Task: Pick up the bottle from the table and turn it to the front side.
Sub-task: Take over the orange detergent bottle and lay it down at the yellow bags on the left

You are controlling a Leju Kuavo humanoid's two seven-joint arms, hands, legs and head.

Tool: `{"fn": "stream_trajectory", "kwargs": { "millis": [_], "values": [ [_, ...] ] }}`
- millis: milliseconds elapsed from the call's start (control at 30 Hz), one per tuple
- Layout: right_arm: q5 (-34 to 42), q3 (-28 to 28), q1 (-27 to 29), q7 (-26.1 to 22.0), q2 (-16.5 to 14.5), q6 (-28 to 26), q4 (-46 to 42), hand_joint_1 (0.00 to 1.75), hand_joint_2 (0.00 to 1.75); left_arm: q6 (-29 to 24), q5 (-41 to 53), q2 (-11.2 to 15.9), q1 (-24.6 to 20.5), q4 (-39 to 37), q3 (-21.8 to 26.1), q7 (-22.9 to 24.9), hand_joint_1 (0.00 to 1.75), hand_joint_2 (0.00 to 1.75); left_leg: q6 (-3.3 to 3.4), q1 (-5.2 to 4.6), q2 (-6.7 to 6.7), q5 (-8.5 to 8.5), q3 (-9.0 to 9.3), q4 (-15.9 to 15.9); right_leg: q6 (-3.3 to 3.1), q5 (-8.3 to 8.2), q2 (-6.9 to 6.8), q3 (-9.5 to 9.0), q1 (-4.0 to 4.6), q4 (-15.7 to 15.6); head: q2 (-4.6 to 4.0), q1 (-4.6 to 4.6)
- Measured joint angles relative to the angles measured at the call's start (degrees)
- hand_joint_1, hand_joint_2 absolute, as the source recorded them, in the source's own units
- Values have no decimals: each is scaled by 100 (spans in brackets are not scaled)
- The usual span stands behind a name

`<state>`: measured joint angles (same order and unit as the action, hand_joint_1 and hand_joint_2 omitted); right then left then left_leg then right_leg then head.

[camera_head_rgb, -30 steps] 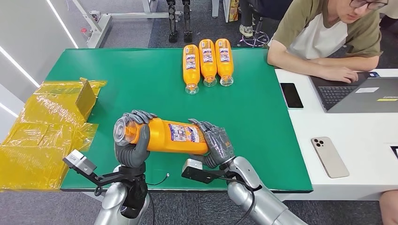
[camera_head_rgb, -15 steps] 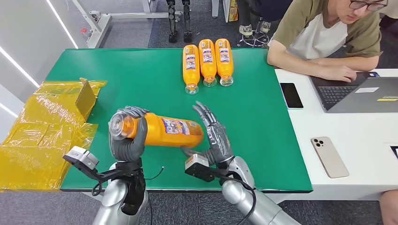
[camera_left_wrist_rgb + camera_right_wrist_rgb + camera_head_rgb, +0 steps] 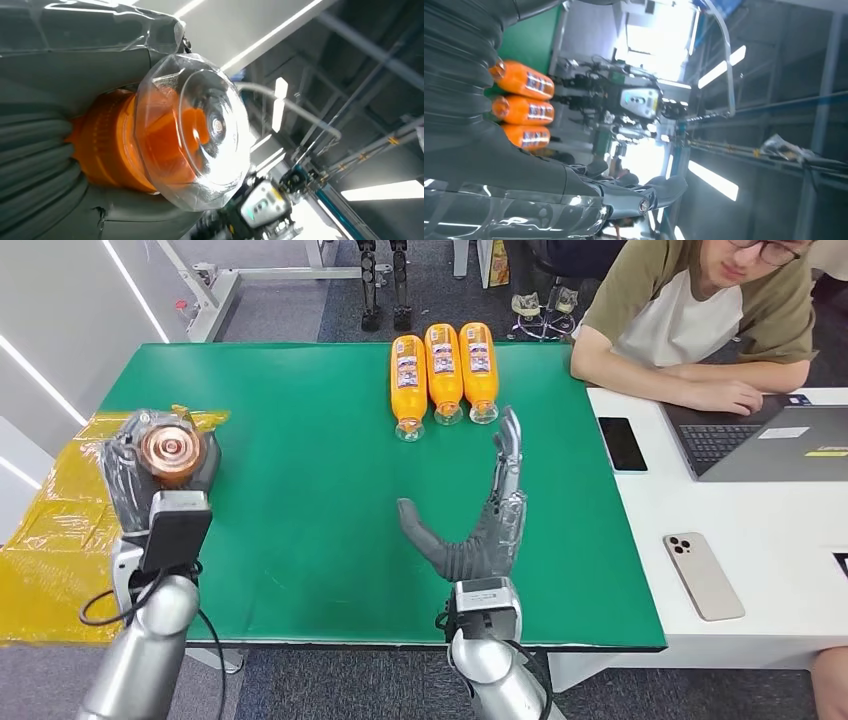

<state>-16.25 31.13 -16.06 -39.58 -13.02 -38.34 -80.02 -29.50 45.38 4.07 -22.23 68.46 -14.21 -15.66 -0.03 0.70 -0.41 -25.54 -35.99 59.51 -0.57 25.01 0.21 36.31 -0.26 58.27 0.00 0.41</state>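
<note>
My left hand (image 3: 122, 478) grips an orange bottle (image 3: 168, 452), raised over the green table's (image 3: 300, 440) left edge, its capped end turned toward my head camera. In the left wrist view the clear cap and orange neck (image 3: 192, 132) stick out from my left hand (image 3: 40, 165). My right hand (image 3: 485, 535) stands open over the table's front middle, fingers pointing up and thumb spread, holding nothing. In the right wrist view the right hand (image 3: 499, 165) is spread wide, with the bottle row (image 3: 524, 107) beyond it.
Three orange bottles (image 3: 443, 375) lie side by side at the table's far edge. A yellow wrapped box (image 3: 60, 530) sits at the left. At the adjoining white table (image 3: 760, 540) a person (image 3: 700, 310) works on a laptop (image 3: 770, 440), near two phones (image 3: 621, 443).
My right hand let go of the bottle, opened and rose to the right. My left hand carried the bottle left and up, swinging its cap end toward the camera.
</note>
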Motion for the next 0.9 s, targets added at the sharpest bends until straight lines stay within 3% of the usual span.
{"fn": "stream_trajectory", "kwargs": {
  "millis": [167, 267, 667, 900],
  "values": [
    [-230, -292, 287, 96, -24, 0, -705, 0, 175, 38, 659, 451, -1338, -1392, -190, 123, 175, 175, -3, -4, 16, 9, 1, 4, 1, -20, 17, 0, -5, 0, -1, 3],
    [-246, -366, 348, 109, -21, 0, -933, 0, 175, 32, 699, 574, -1776, -1930, -304, 121, 175, 175, -3, -6, 34, 9, 4, 5, -3, -25, 36, 2, -7, -1, -1, 3],
    [-221, -476, 412, 104, -17, 0, -1200, 0, 175, 105, 789, 689, -2176, -2670, -504, 183, 175, 175, -6, -3, 36, 7, 4, 1, -6, -22, 36, 10, -6, 0, 0, 3],
    [-243, -513, 483, 289, -3, 0, -1489, 0, 175, 958, 1710, 746, -2847, -3706, -1053, 1057, 175, 175, -10, -5, 40, 10, 3, 1, -6, -25, 40, 9, -6, 2, 0, 3]
  ]
}}
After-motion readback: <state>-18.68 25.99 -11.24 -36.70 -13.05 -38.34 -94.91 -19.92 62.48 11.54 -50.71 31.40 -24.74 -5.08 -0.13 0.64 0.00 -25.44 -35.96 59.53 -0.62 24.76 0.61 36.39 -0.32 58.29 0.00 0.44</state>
